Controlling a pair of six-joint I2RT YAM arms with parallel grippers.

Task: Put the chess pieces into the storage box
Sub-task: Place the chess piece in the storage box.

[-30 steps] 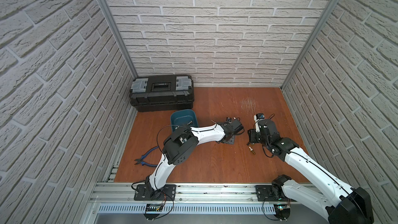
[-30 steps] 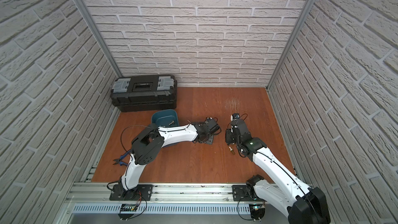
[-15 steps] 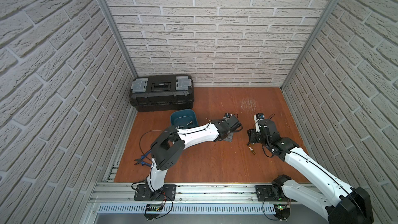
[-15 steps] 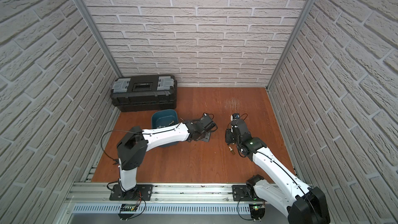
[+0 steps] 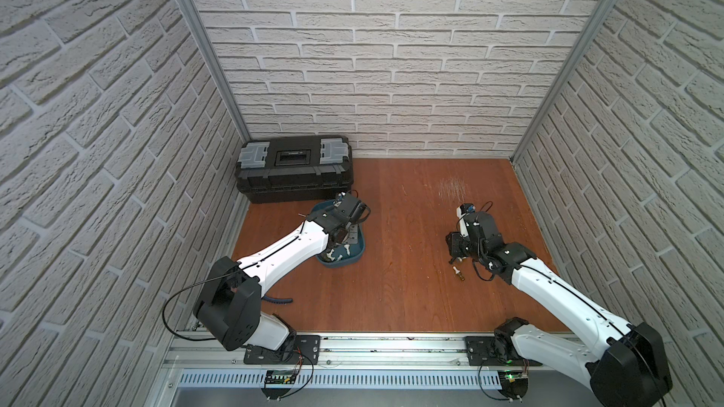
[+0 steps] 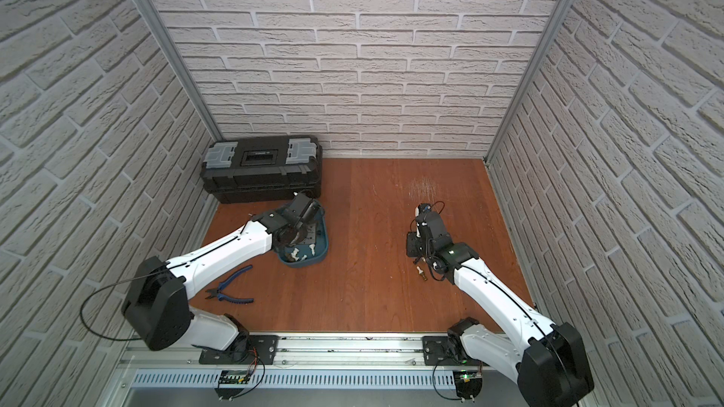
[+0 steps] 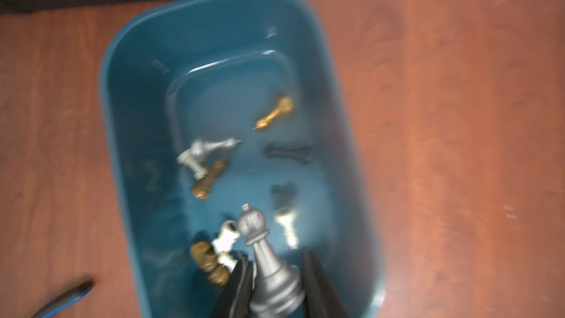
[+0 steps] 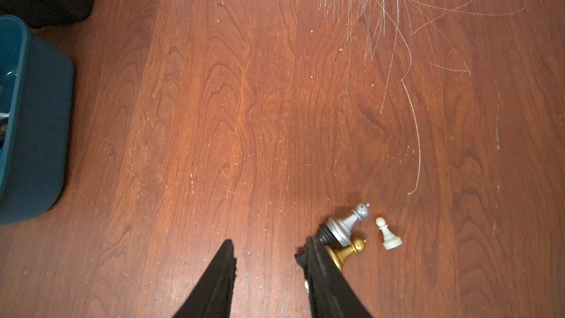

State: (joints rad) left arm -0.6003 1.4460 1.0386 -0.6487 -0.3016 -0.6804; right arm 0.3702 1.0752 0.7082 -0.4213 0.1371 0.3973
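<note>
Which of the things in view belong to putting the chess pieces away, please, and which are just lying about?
For the job: storage box; large silver piece held in the left gripper; gold piece lying in the box; silver pawn, gold pawn and white pawn on the table beside the right gripper.
Just lying about: black toolbox; blue-handled pliers.

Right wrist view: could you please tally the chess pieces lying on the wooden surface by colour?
Silver piece: 1
Gold piece: 1
White piece: 1
Total: 3 in clear view
</note>
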